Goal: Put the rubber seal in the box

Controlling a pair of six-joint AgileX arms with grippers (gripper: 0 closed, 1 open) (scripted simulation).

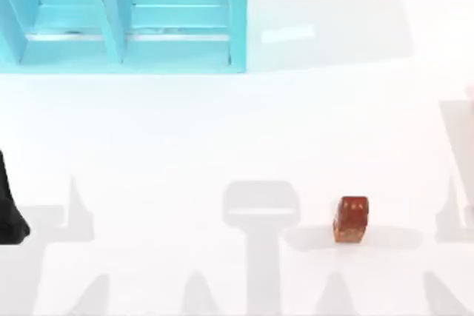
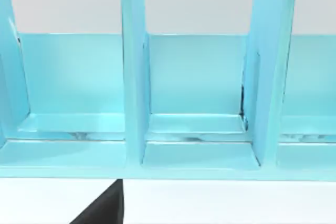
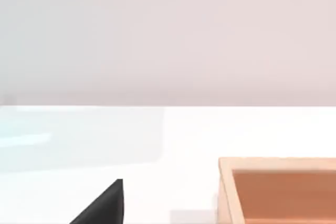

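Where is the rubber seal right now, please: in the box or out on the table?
Out. The rubber seal sits alone on the white table, ungripped; the wooden box appears at the right wrist view's edge.

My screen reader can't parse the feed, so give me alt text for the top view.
A small reddish-brown rubber seal stands alone on the white table, toward the near right. A light blue divided rack sits at the far left, and part of the black left arm shows at the left edge.

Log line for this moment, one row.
seal: rubber seal alone on table, right of centre | box: orange, empty where seen | left arm: left edge, parked | rack: blue, far left
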